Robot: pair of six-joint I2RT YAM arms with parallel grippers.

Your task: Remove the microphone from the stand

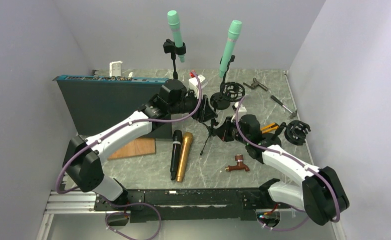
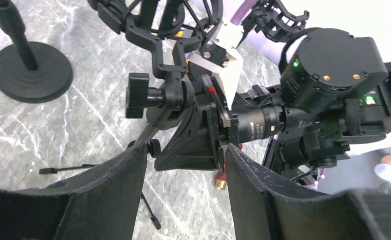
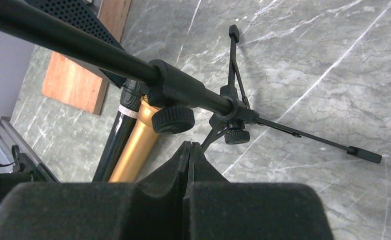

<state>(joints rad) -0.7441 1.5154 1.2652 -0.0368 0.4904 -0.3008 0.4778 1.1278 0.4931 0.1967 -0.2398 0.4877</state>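
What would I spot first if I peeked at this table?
Two green mics poke up high at the back. Near the front, a gold mic and a black mic lie side by side. In the middle, two white arms reach in together over a little black tripod.

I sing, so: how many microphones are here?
4: left green microphone, right green microphone, both on stands at back; black microphone beside gold microphone, lying flat. Others may be hidden.
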